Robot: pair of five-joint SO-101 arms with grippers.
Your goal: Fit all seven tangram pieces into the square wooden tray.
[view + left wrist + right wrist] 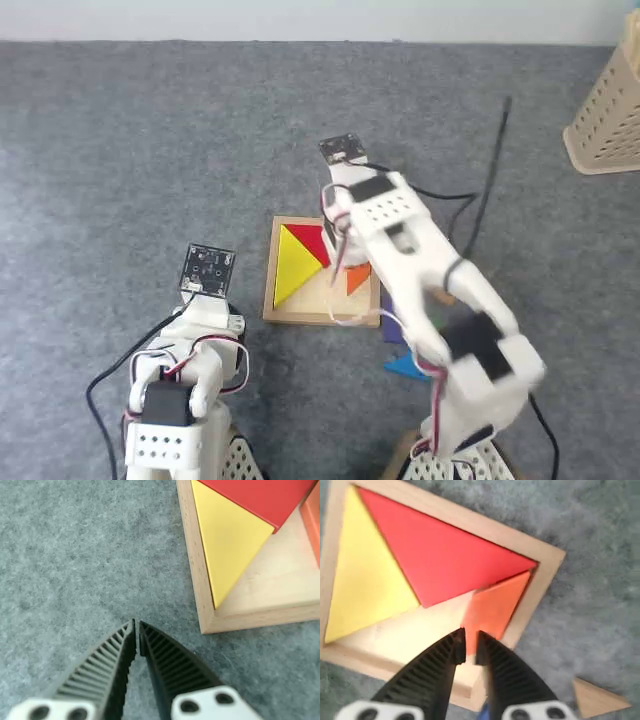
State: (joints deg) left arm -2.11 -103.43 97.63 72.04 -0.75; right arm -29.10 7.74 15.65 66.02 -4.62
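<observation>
Right tool almost closed, tips nipping the near edge of the orange piece; looks like a light pinch, not a full grip. Orange piece down inside the square wooden tray, flush against the red triangle and close to the tray's right edge. Yellow triangle seated along the tray's left edge, touching red. Bare tray floor toward the near edge.

Left tool closed to a sliver, holding nothing, hanging over fuzzy grey tabletop just off the tray's near left corner.

Blue piece and purple piece out on the tabletop past the tray's near right corner, partly hidden under the right arm. Plain wood-coloured triangle out there too.

Probably light, rigid, thin painted wood with smooth faces: likely to slide on the tray floor, less on the tabletop. Best taken across two opposite edges near mid-piece, not at a point; otherwise nudged flat. Little breakage risk; tipping or riding up on the rim more likely.
</observation>
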